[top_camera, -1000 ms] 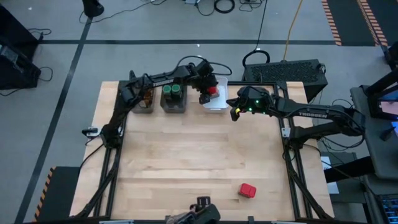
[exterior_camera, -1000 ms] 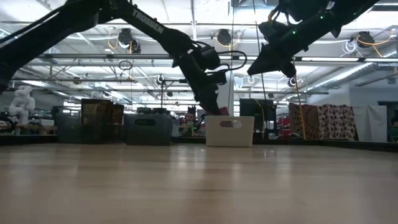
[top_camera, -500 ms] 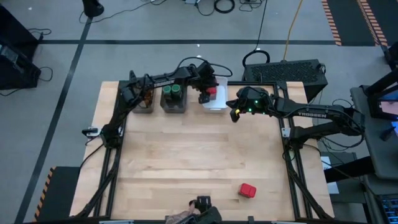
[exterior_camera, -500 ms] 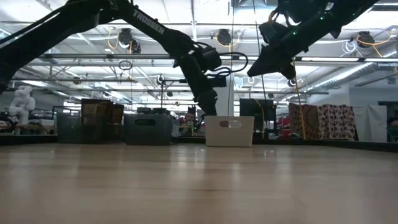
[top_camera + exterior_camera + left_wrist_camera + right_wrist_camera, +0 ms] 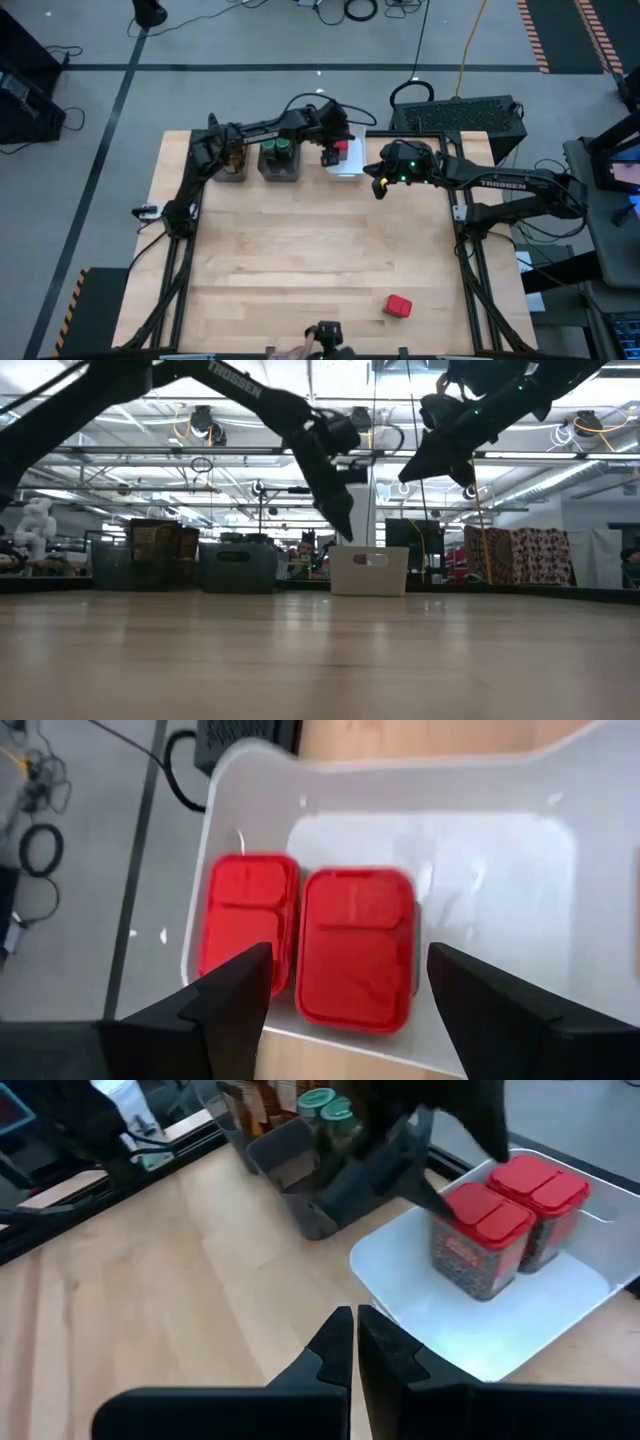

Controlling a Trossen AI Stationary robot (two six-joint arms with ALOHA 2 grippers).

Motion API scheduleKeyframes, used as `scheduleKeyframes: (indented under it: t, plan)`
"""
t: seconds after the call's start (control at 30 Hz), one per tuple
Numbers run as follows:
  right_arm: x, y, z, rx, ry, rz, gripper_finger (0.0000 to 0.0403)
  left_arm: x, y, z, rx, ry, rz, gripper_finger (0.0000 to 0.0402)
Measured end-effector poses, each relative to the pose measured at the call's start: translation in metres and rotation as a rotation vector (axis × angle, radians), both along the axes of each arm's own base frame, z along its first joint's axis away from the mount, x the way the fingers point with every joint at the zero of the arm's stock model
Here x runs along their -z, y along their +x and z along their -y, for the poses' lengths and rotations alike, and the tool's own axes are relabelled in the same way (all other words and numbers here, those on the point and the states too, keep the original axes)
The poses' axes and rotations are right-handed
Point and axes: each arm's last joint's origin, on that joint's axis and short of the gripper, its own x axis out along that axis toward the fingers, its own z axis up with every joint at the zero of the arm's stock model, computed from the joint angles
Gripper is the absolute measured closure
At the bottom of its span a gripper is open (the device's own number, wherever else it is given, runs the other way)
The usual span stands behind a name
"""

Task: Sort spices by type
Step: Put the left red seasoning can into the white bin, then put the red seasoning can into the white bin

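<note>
Left gripper [image 5: 345, 982]: I see it hanging just above the white bin [image 5: 345, 170], fingers [image 5: 232, 995] spread wide with nothing between them, straddling the tin below

White bin: it sits at the far edge of the table [image 5: 300, 250], at the right end of the row of three bins

Red tins in the white bin [image 5: 357, 946]: I count two, upright and touching side by side, pushed towards one end of the white bin; the rest of its floor is bare

Middle grey bin [image 5: 279, 165]: just left of the white bin, I see two round green-lidded jars [image 5: 277, 151] standing in it

Far grey bin [image 5: 231, 165]: left again of the middle one, well apart from the white bin; brown packets [image 5: 237, 157] show inside, I cannot count them

Right gripper [image 5: 379, 186]: it hovers just to the right of the white bin, raised off the table, fingers [image 5: 330, 1348] pressed together and gripping nothing

Loose red tin [image 5: 398, 305]: alone on the wood, well apart from the white bin, near the table's front edge on the right half

Person's hand [image 5: 296, 352]: at the front edge of the table, far from the white bin, beside a small dark object [image 5: 328, 333]
</note>
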Motion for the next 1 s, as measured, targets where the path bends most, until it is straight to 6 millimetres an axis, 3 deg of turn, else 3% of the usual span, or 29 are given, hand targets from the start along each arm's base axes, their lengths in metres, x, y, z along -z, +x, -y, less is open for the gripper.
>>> scheduleKeyframes:
  t: [0.23,0.47,0.7,1.0]
  plan:
    - [-0.005,-0.008,-0.005,-0.068,0.039,0.002,0.0403,-0.045,-0.007,0.031,0.058,-0.044,0.082,0.0130]
    - [-0.010,-0.031,-0.022,-0.136,0.111,-0.068,0.0403,-0.075,-0.017,0.089,0.225,-0.448,0.138,0.0130]
    - [-0.019,-0.054,-0.056,-0.240,0.182,-0.099,0.0403,-0.074,-0.002,0.170,0.414,-0.520,0.081,0.0130]
    - [-0.022,-0.065,-0.100,-0.392,0.259,-0.113,0.0403,-0.060,0.034,0.264,0.556,-0.431,0.229,0.0129]
